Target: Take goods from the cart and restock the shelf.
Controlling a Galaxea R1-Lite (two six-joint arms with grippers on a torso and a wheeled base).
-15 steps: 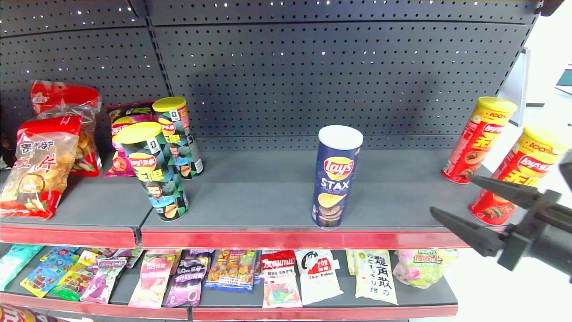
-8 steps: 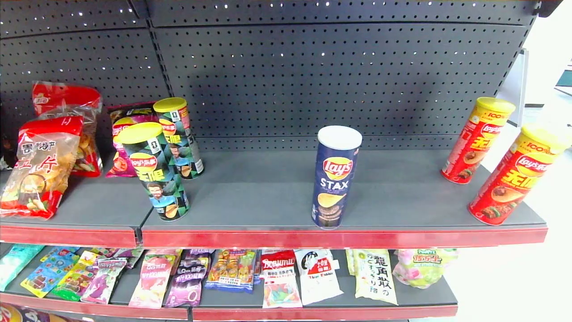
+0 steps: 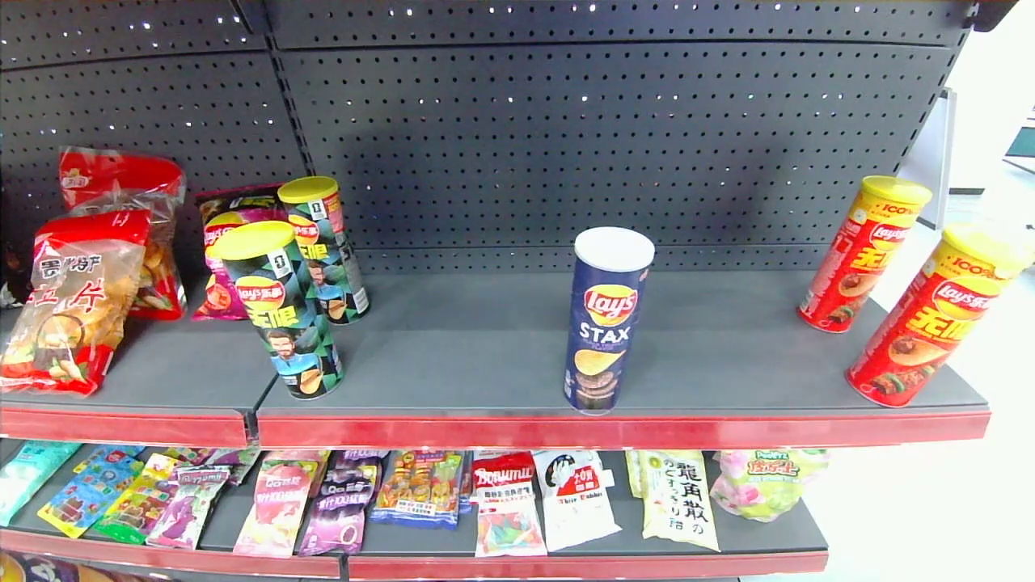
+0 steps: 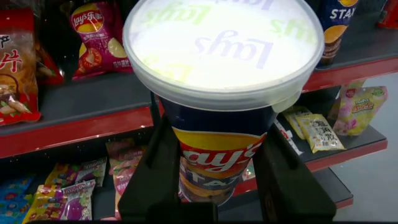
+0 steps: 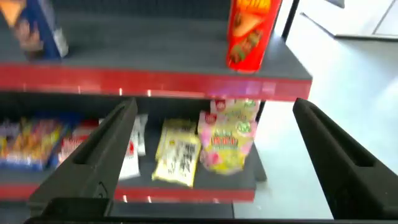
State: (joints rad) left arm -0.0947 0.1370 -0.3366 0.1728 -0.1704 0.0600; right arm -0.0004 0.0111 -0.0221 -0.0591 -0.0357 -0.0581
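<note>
A grey steel shelf with a red front lip runs across the middle of the head view, backed by a dark pegboard panel; a pale floor shows at the lower right; a lower shelf along the bottom of the frame carries flat snack packets.

On the grey shelf, a shelved navy canister stands upright just right of centre, at the front edge; two green-and-black canisters stand at centre left, one behind the other; two red canisters stand at the far right, well apart from the navy one; red snack bags lean at the far left.

In the left wrist view the left gripper is clenched around the held navy canister, a black finger pressed to each flank, the white lid toward the camera; the canister hangs in front of the shelf, not yet on it.

The right gripper is spread wide with nothing between its fingers; it faces the shelf's end, where one red canister stands above a pink-and-green bag.

The held canister's base is hidden between the fingers, and its lid covers much of the shelf behind; the red canister in the right wrist view is cut off by the frame edge, and the packets there are blurred but still recognisable.
</note>
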